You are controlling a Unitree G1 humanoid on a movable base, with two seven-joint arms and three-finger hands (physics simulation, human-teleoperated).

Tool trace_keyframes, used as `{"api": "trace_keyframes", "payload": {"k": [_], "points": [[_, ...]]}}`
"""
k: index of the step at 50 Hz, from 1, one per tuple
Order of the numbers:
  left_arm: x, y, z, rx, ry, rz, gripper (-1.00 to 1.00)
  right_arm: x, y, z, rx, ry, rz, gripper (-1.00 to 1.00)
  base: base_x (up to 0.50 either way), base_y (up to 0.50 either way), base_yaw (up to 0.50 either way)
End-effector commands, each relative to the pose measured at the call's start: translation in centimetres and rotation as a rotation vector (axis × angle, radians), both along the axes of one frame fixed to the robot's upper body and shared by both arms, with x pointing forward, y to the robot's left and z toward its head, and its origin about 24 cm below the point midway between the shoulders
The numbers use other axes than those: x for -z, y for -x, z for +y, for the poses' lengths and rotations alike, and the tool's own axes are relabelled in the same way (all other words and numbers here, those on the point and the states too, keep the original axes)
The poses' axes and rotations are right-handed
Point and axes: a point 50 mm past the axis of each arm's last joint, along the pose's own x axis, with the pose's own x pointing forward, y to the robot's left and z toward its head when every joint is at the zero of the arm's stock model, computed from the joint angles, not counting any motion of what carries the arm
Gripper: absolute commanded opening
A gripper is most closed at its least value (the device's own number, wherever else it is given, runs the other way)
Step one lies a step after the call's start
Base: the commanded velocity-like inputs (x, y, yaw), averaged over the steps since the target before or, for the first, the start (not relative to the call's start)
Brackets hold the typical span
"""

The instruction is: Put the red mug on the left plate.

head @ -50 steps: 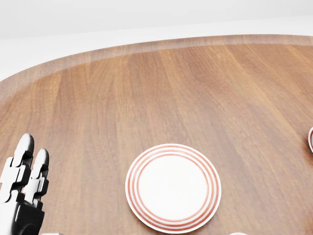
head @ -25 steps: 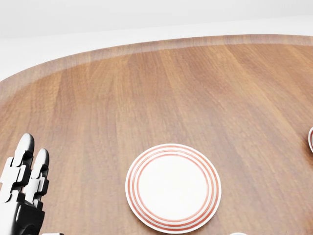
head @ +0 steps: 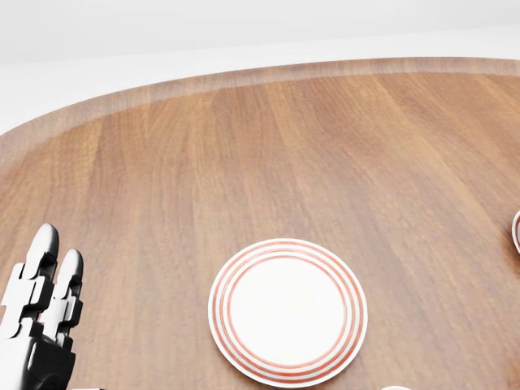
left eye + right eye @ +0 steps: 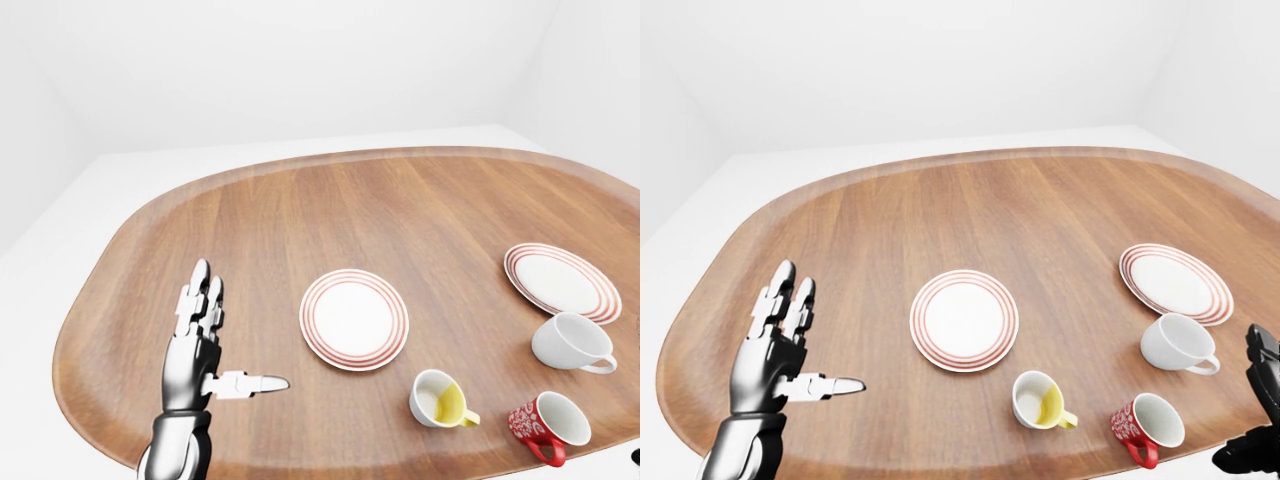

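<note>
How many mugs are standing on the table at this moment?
3. In the right-eye view, the yellow mug stands below the left plate, the red mug is at lower right, and the white mug sits just below the right plate. None seems hidden.

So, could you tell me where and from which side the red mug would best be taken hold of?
Probably around its body, with the right hand, which sits just to the right of the red mug in the right-eye view. The mug stands upright, its mouth facing up, and its handle points toward the view's bottom, so the right wall looks free. The left hand is open and far off.
</note>
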Motion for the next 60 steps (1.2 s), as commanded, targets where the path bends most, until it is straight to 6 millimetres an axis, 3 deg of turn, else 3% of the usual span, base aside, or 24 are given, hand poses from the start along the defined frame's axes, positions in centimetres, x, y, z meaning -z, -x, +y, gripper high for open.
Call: {"api": "trace_keyframes", "payload": {"k": [1,10,14,18,36,60], "points": [[0.1,0.1,0.0,0.001,0.000,0.004,1.00,0.5,-0.9,-0.3,0.000,-0.016,-0.006,1.00,0.00,0.00,0.00],[0.0,0.1,0.0,0.002,0.000,0.001,1.00,2.2,-2.5,0.2,-0.042,-0.081,0.018,1.00,0.00,0.00,0.00],[-0.1,0.1,0.0,0.000,-0.001,-0.003,1.00,3.7,-3.3,1.6,-0.124,-0.207,0.048,1.00,0.00,0.00,0.00],[-0.2,0.1,0.1,-0.001,0.000,-0.007,1.00,3.9,-3.7,2.4,-0.155,-0.210,0.052,1.00,0.00,0.00,0.00],[-0.3,0.0,0.1,0.001,-0.002,-0.012,1.00,4.8,-3.9,2.0,-0.152,-0.239,0.082,1.00,0.00,0.00,0.00],[0.1,0.3,0.1,0.000,0.003,0.006,1.00,7.8,-4.7,2.5,-0.164,-0.338,0.114,1.00,0.00,0.00,0.00]]}}
